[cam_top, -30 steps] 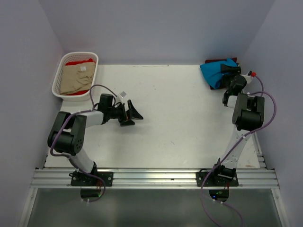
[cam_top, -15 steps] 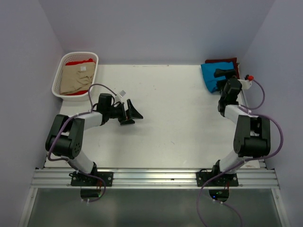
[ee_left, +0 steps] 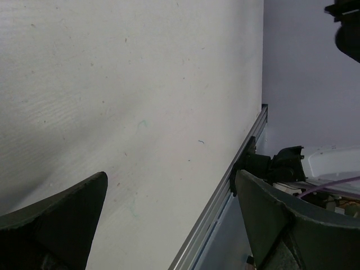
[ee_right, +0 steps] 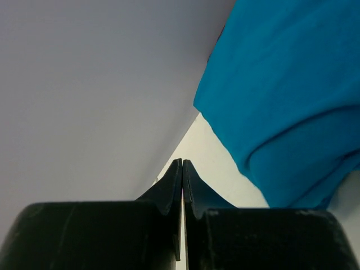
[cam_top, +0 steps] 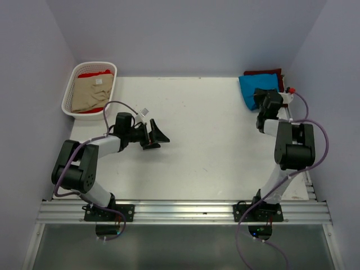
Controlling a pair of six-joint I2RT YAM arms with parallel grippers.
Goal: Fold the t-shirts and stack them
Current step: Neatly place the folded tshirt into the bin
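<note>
A white, lightly scuffed table (cam_top: 214, 129) stands between plain lavender walls (cam_top: 185, 34), with a metal rail (cam_top: 185, 211) along its near edge. A white basket (cam_top: 68, 95) sits at the far left corner, a beige shirt (cam_top: 90, 94) lying in it over a red shirt (cam_top: 94, 73). At the far right corner a folded teal shirt (cam_top: 250, 90) lies on a maroon shirt (cam_top: 261, 72).

The left claw (cam_top: 159, 138) hangs low over the bare left half of the table, fingers spread wide, holding nothing. The right claw (cam_top: 261, 98) is at the teal shirt's near edge, its fingers pressed flat together with no cloth between them. The wrist view shows the tips just beside the teal fold; whether they touch it I cannot tell.
</note>
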